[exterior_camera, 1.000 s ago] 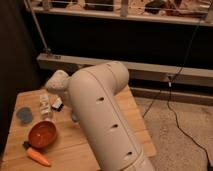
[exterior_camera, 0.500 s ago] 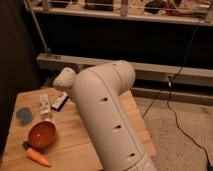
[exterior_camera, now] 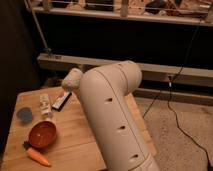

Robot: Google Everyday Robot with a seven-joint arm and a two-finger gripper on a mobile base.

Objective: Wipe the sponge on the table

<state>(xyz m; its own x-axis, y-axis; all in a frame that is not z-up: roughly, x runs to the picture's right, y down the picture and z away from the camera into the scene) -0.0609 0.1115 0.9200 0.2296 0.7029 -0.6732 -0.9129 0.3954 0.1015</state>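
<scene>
1. Table (exterior_camera: 85,135): wooden top, seen from above. Its right half was hidden behind the arm.

2. Arm (exterior_camera: 112,115): a thick white casing, recorded rising from the bottom edge of the view. It bent over the table's far edge and ended in a rounded tip.

3. Gripper (exterior_camera: 62,101): taken to be the pale shape just left of the arm's rounded tip, raised above the table's far edge. Whether it was wide, narrow or holding anything could not be told.

4. Sponge (exterior_camera: 24,115): not made out; it was taken to be hidden behind the arm, though not with certainty.

5. Bottle (exterior_camera: 45,106): small and pale, placed just right of a blue-grey object and left of the gripper. Whether it stood or lay could not be told.

6. Bowl (exterior_camera: 42,134): orange-red and round, set nearer the front edge than the bottle.

7. Carrot (exterior_camera: 38,157): laid flat at the front left corner, just in front of the bowl.

8. Cable (exterior_camera: 175,112): dark, trailed across the speckled floor to the right of the table.
</scene>
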